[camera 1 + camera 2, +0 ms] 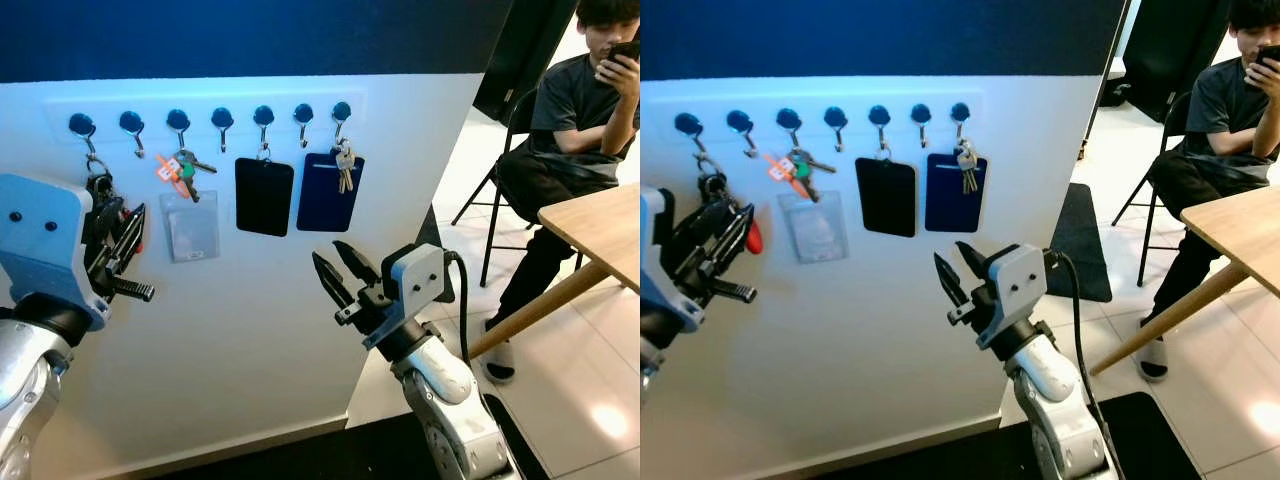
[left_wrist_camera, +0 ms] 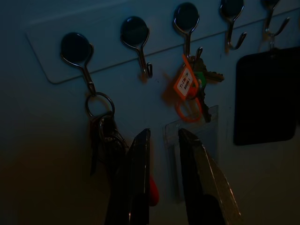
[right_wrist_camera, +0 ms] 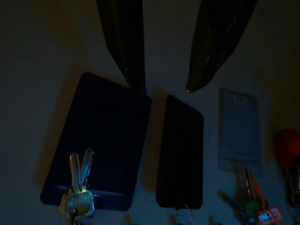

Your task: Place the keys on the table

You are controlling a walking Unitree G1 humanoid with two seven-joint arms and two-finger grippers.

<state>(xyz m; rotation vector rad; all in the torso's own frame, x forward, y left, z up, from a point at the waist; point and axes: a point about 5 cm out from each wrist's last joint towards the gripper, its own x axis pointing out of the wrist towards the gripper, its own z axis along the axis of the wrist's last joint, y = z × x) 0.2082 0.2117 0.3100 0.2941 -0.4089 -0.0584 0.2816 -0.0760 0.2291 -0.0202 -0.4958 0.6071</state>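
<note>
Left gripper raised, fingers slightly apart; right gripper raised, agape.

We see a white wall panel under a dark navy band, with round dark blue hooks. A silver key bunch hangs over a navy card sleeve; at its nine o'clock hang a black card sleeve and green-and-orange-tagged keys. The light wooden table is pale tan.
</note>
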